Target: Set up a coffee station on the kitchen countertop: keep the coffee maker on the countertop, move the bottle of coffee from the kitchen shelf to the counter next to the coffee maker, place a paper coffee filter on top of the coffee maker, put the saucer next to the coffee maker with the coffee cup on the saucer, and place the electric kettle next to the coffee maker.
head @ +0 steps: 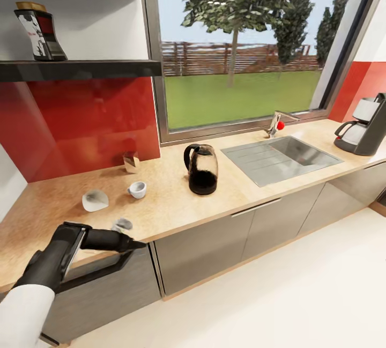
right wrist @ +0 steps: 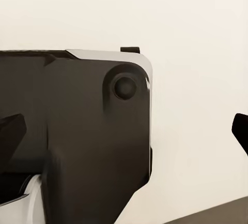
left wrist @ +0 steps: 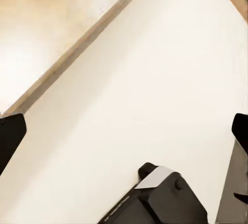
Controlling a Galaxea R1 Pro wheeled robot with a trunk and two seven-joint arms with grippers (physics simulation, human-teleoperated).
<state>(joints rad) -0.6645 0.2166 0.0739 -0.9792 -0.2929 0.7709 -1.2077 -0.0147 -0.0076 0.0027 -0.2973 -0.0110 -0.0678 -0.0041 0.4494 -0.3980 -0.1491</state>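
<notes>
The bottle of coffee, dark with a gold lid, stands on the kitchen shelf at upper left. On the kitchen countertop the glass electric kettle stands in the middle. The grey coffee maker is far right, past the sink. The white coffee cup lies left of the kettle. A white fan-shaped piece looks like the paper coffee filter. A small pale dish, likely the saucer, sits by the front edge. My left gripper hovers just before it, open and empty. My right gripper is open.
A steel sink with a tap lies between kettle and coffee maker. A small tan object stands against the red backsplash. Grey cabinets run under the counter, with pale floor in front. The right wrist view faces my own dark body.
</notes>
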